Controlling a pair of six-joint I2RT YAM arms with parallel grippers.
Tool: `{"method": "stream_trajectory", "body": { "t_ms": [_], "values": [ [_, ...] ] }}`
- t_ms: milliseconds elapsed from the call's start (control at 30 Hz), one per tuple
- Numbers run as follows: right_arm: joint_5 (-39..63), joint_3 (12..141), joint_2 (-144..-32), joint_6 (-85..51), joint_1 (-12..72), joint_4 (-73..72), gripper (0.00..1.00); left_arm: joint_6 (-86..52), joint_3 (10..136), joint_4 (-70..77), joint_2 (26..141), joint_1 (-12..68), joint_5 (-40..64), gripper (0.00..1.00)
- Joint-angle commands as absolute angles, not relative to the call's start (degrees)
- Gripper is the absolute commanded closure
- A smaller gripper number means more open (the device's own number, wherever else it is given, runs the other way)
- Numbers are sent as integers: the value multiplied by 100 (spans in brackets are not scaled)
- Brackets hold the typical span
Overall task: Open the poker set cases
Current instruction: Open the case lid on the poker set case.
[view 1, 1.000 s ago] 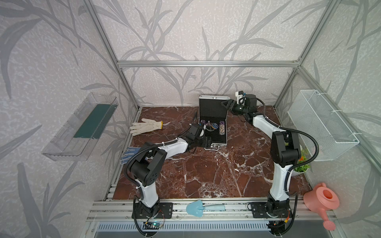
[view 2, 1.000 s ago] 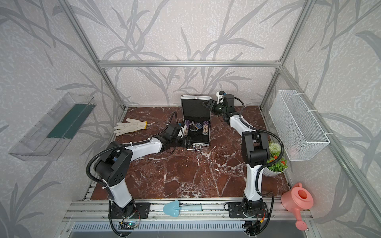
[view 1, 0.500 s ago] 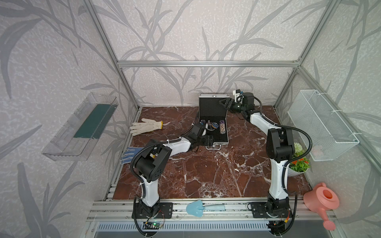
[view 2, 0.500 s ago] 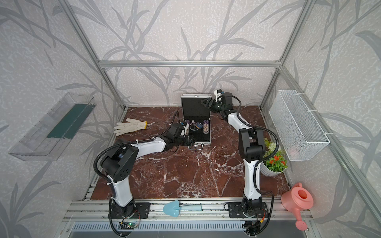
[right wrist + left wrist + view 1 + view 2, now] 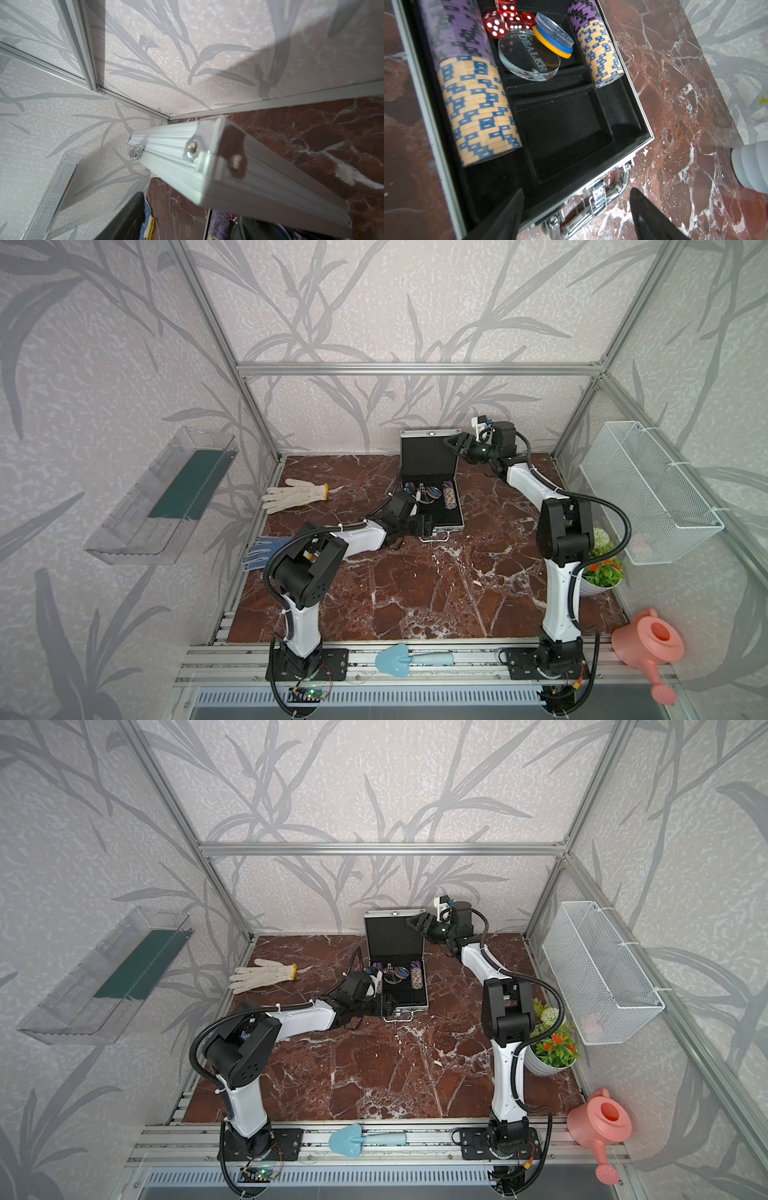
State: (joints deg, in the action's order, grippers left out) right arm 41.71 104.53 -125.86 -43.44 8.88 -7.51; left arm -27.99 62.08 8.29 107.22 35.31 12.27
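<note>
One poker set case (image 5: pixel 428 456) sits toward the back of the tabletop (image 5: pixel 415 593). Its lid (image 5: pixel 207 158) stands upright near the rear wall, and chips (image 5: pixel 477 108) show in the base. My right hand (image 5: pixel 455 443) is at the lid's upper corner, fingers apart, clamped on nothing I can see. My left hand (image 5: pixel 576 194) is spread wide over the front rim by the handle (image 5: pixel 583 220), holding nothing. If my right hand nudges the lid forward, I judge it could drop shut onto my left finger over the base. The hinges are hidden, and my right wrist view shows both fingers, one partly hidden by the lid. Whether I touch the lid I cannot tell.
</note>
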Motion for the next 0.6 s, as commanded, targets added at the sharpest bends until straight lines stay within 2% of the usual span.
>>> {"method": "stream_trajectory", "body": {
  "t_ms": [0,567],
  "values": [
    [4256,10634,-12637,-4260,826,-731,31,-2684,6120,255,10443,3530,1149,18],
    [4267,10475,-12072,-4059,821,-419,31,-2390,5886,-96,9083,3474,716,12]
  ]
}}
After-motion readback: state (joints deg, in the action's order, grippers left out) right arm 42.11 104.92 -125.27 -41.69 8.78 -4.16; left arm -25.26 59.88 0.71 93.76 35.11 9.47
